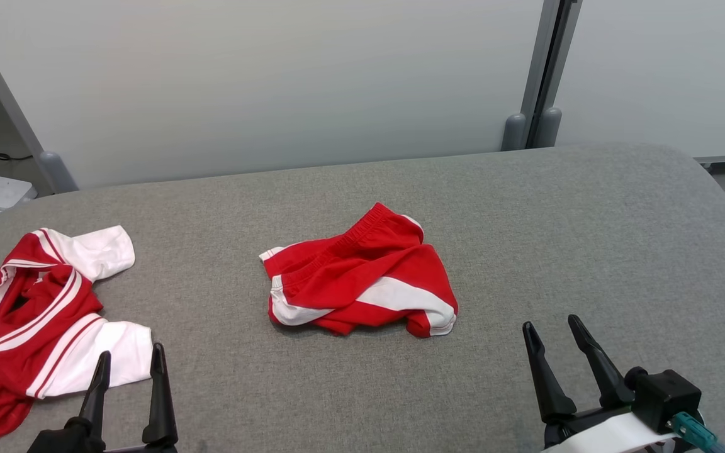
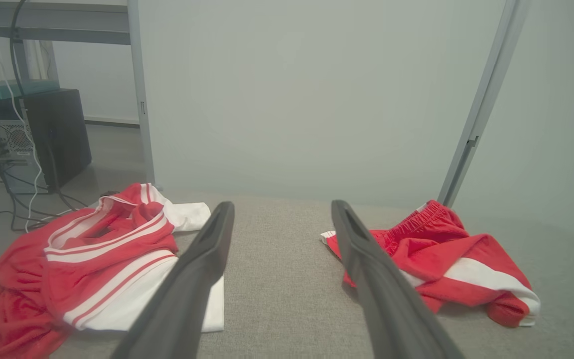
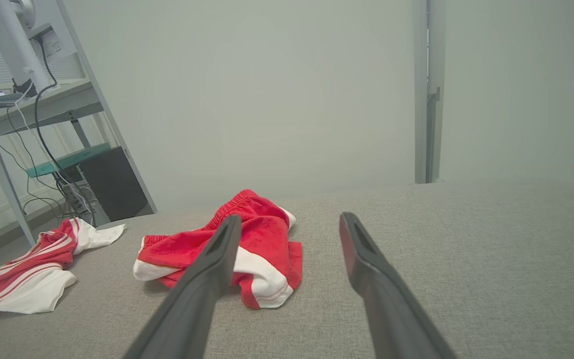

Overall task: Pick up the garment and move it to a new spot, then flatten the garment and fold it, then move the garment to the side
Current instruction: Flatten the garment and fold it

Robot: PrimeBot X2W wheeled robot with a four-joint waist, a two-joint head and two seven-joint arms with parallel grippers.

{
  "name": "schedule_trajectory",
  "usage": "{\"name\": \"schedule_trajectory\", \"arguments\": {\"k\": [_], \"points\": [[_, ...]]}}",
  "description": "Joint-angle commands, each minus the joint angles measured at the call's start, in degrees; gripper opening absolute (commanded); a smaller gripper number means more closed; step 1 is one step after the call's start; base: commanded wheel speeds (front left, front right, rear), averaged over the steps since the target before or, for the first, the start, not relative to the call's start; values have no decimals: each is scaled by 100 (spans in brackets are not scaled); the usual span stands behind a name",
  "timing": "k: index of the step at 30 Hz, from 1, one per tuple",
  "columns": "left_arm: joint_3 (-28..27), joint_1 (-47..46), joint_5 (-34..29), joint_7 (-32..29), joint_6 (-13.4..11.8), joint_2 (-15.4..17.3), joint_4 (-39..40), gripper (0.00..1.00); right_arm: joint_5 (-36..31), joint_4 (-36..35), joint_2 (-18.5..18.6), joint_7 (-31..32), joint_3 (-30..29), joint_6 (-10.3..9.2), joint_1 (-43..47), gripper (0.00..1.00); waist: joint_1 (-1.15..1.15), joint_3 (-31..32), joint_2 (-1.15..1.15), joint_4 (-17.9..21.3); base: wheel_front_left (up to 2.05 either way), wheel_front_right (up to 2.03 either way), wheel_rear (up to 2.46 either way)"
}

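Two garments lie on the grey upholstered table (image 1: 557,239). Crumpled red shorts (image 1: 362,277) with white side panels sit at the centre of the head view, and a red-and-white jersey (image 1: 29,314) lies at the left edge. The shorts lie midway between the arms and are judged to be the garment of the task; they are not yet lifted. Left gripper (image 1: 132,350), lower left, and right gripper (image 1: 550,321), lower right, both have their fingers spread wide and hold nothing. The left one is just beside the jersey's white hem.

Step in hand: the first pick. A sound grasp would take the gathered waistband at the upper edge of the heap, or a hem corner, rather than the folded middle. The cloth should then hang open when raised and flatten readily at the new spot. The open stretch of table at the right of the frame offers room. The jersey side is best avoided, lest the two tangle.

No basket, bin or tray takes part: both garments rest directly on the table's fabric.
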State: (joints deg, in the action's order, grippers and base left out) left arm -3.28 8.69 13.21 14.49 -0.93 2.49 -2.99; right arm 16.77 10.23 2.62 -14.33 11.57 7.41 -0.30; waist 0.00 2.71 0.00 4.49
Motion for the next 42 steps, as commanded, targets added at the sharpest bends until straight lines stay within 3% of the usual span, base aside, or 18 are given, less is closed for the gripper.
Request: {"name": "schedule_trajectory", "arguments": {"k": [1, 18, 21, 33, 42], "points": [[-190, -147, -21, 51, -54, 39, 112, 100, 11, -116, 26, -67, 137, 8, -132, 100, 0, -5, 0, 4, 0, 0, 0], [-271, -209, -230, 51, -56, 39, 21, 100, 69, -116, 26, -67, 177, 8, -166, 100, 0, -80, 0, -12, 0, 0, 0], [-352, -257, -535, 51, -59, 40, -72, 100, 12, -106, 26, -67, 189, 8, -178, 100, 0, -138, 0, -16, 0, 0, 0], [-259, -1127, -929, 51, 468, 243, -368, 100, 1, -156, 26, -67, 242, 8, -318, 100, 0, -532, 0, -44, 0, 0, 0], [-37, -2158, -868, 51, 635, 216, -1186, 100, -26, -183, 26, -67, 291, 8, -577, 100, 0, -1016, 0, 33, 0, 0, 0]]}}
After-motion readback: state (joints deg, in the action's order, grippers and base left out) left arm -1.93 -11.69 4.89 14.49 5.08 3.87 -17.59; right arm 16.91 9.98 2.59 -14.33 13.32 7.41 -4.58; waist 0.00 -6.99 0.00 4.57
